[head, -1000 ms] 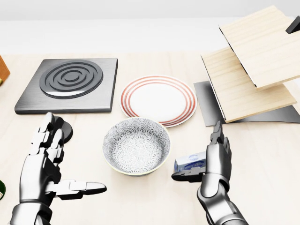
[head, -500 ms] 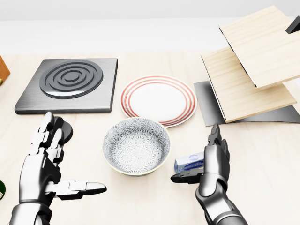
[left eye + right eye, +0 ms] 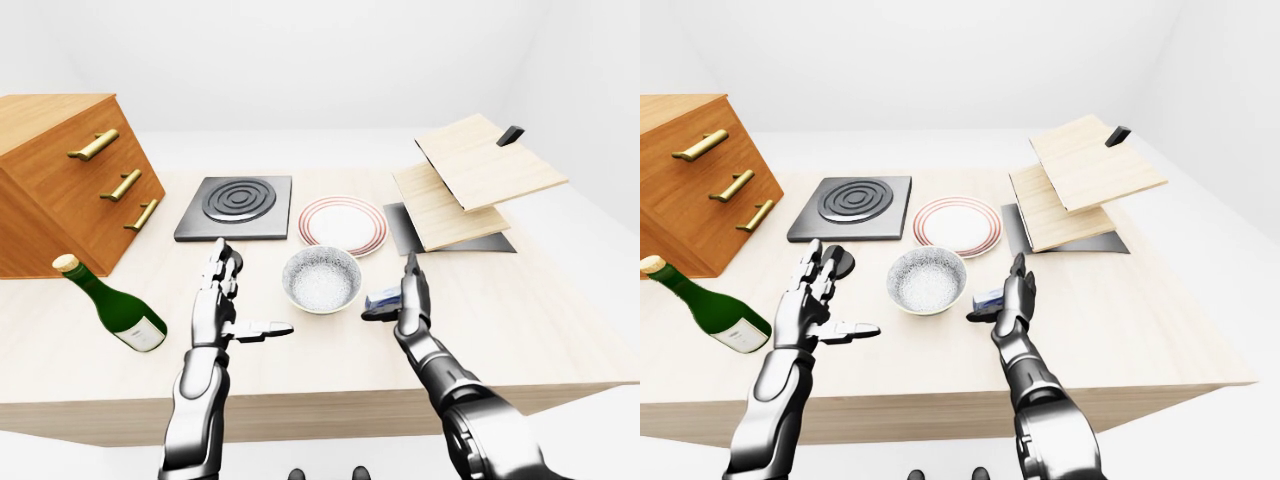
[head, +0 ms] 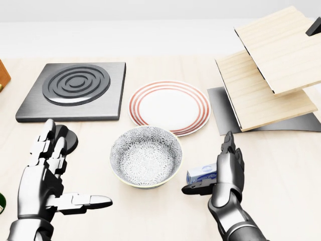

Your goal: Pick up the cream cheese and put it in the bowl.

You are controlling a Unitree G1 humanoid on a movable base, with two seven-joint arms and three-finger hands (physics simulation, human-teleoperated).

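The cream cheese (image 4: 202, 173), a small blue and white box, lies on the light wooden table just right of the patterned grey bowl (image 4: 146, 155). My right hand (image 4: 210, 168) stands against the box's right side. Its fingers (image 4: 228, 160) point up and its thumb reaches under the box's near edge; the hand is open. My left hand (image 4: 70, 173) hovers open at the head view's lower left, left of the bowl, palm turned inward and thumb pointing right. The bowl holds nothing.
A red-ringed plate (image 4: 169, 106) sits above the bowl, with a black burner slab (image 4: 75, 89) to its left. Tilted wooden boards (image 4: 271, 75) rest on a dark mat at the right. A green bottle (image 3: 110, 305) lies beside a wooden drawer chest (image 3: 60, 180) at the left.
My right hand has crept slightly down and left against the cream cheese, which stays where it was. My left hand has stayed about where it was.
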